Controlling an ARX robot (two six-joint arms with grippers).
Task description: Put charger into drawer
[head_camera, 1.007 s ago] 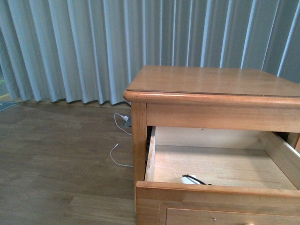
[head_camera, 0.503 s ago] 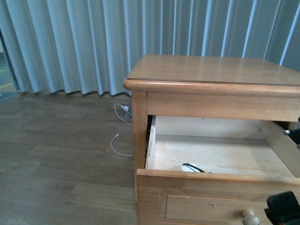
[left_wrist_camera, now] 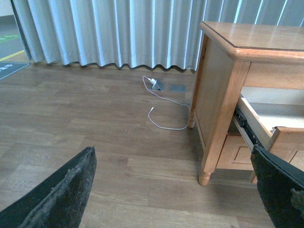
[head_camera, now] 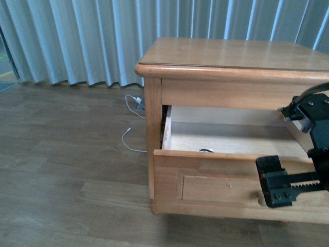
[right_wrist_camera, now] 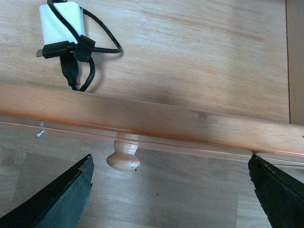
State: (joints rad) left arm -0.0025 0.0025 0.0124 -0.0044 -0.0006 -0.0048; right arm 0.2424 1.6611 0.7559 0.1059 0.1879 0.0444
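My right pincer (right_wrist_camera: 169,164) hangs with fingers spread wide over the front wall of the drawer (right_wrist_camera: 199,118), its knob (right_wrist_camera: 122,159) below. The charger (right_wrist_camera: 59,23) lies on the drawer floor just behind that wall (black cable looped round it). My left pincer (left_wrist_camera: 173,156) also gapes, seemingly above the floor (left_wrist_camera: 95,118) beside the nightstand (left_wrist_camera: 223,85).
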